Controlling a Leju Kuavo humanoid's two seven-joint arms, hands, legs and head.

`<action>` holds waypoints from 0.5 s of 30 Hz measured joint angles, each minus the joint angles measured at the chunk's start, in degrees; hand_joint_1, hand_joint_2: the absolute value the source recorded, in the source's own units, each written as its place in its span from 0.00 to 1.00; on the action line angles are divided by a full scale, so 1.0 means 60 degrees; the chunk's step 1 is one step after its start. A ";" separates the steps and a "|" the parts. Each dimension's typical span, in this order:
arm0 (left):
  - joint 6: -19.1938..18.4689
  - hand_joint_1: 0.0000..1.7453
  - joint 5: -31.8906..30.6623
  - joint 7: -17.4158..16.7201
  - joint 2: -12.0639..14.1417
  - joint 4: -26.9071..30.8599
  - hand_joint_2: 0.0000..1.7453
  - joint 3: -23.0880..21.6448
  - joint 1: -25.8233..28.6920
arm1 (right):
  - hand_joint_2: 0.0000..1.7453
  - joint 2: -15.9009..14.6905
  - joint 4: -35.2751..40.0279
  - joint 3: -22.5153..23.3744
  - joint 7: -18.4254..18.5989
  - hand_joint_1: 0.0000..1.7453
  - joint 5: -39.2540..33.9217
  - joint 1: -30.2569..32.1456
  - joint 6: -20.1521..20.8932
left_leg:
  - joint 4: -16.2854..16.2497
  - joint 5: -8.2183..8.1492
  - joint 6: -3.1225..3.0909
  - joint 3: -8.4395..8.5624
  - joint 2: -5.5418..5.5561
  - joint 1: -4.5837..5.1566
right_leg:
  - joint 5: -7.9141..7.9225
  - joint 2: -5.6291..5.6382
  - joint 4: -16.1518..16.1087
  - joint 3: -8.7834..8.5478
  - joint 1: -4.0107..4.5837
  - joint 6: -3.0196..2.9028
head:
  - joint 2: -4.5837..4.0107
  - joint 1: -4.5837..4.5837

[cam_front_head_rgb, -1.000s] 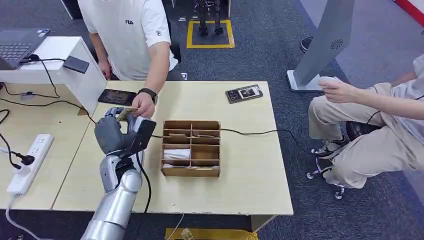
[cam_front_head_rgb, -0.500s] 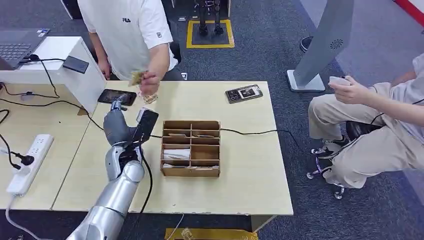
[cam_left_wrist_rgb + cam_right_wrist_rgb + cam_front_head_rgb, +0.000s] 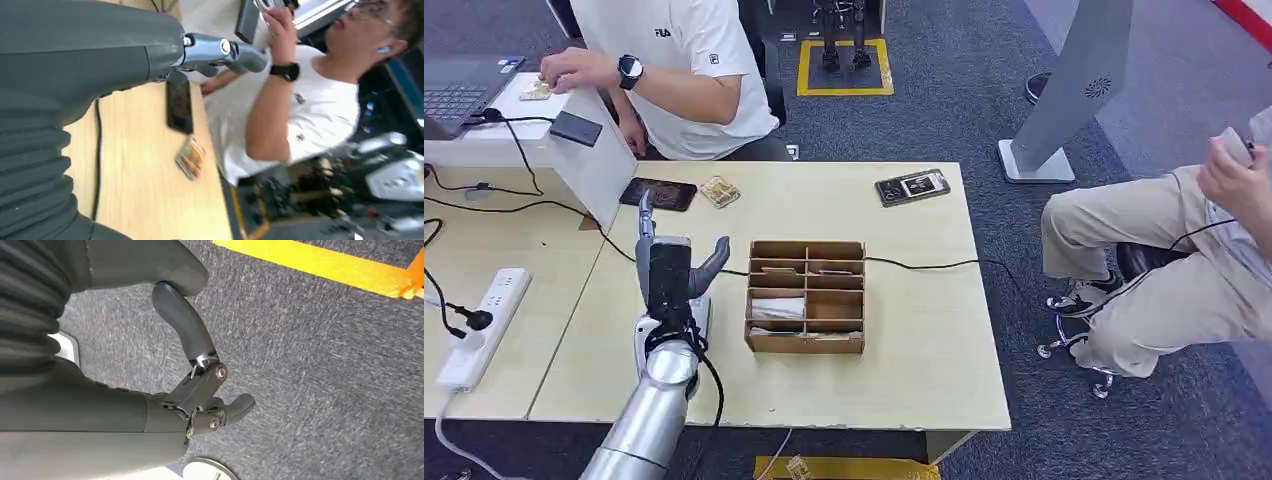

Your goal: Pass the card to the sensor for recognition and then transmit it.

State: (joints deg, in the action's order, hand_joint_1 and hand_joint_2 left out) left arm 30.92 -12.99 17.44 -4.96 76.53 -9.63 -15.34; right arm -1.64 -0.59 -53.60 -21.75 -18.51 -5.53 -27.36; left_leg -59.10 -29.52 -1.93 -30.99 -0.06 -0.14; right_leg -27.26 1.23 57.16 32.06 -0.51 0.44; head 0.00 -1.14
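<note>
My left hand (image 3: 669,270) stands upright over the table's left side with its fingers spread and nothing in it; in the left wrist view the left hand (image 3: 100,65) has its fingers stretched out. A small stack of cards (image 3: 719,191) (image 3: 190,159) lies on the table beyond it, beside a flat dark device (image 3: 658,193) (image 3: 179,105). A person's hand (image 3: 574,68) rests on a card (image 3: 534,88) on top of the white box (image 3: 599,165). My right hand (image 3: 200,390) hangs over grey carpet, fingers curled in, holding nothing.
A wooden compartment organiser (image 3: 806,343) sits just right of my left hand, with a black cable running from it. Another dark device (image 3: 911,187) lies at the table's far edge. A power strip (image 3: 479,325) lies on the left table. A seated person (image 3: 1144,260) is at the right.
The person took the card from my left hand and carried it to the top of the white box. My left hand turned upright, fingers spread and empty.
</note>
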 joint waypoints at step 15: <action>-0.2635 0.00 0.1558 0.1487 0.0791 0.3477 1.00 -0.2430 0.1927 | 1.00 0.0022 -0.0004 0.0376 -0.0226 0.00 0.0000 0.0089 0.0102 | 0.0000 0.0000 0.0000 -0.0008 0.0000 0.0000 | 0.0000 -0.0002 -0.0001 0.0010 0.0000 0.0000 | 0.0000 0.0000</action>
State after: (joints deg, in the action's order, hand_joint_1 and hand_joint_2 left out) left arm 15.11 -3.65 26.36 -0.22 97.39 -24.21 -3.78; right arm -1.51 -0.61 -51.34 -23.10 -18.51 -4.99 -26.75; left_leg -59.10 -29.52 -1.92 -31.04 -0.06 -0.14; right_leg -27.26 1.21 57.16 32.12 -0.51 0.44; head 0.00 -1.14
